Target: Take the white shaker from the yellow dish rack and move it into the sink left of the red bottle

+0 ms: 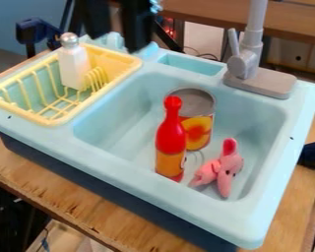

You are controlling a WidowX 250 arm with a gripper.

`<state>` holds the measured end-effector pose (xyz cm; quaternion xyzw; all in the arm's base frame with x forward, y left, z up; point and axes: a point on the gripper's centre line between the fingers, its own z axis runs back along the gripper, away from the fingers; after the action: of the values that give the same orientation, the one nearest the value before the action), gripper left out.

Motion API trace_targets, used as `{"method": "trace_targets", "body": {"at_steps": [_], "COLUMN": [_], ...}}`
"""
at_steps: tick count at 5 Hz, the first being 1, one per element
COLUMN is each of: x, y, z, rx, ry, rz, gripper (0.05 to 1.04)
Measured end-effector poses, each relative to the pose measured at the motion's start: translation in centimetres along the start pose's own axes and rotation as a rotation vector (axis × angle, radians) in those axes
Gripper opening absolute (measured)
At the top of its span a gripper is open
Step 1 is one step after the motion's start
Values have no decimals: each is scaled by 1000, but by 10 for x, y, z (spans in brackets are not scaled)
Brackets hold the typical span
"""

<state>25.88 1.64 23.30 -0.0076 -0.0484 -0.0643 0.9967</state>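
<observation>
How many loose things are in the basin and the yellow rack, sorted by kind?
Red bottle: 1
Open-topped can: 1
Pink stuffed toy: 1
White shaker with a metallic top: 1
Total: 4

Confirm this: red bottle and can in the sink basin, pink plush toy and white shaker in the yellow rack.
Not quite: the pink plush toy is in the sink basin, as the camera view shows. The rest holds: the red bottle and the can are there too, and the white shaker is in the yellow rack.
</observation>
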Motion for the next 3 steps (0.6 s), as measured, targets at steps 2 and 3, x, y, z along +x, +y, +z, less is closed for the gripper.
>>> {"method": "trace_targets", "body": {"at_steps": [2,3], "x": [-5,-10], "y": [53,75], "z": [1,-1], "rx": [69,82], "ry": [92,114], "rz": [14,-5], "gripper": [1002,1002]}}
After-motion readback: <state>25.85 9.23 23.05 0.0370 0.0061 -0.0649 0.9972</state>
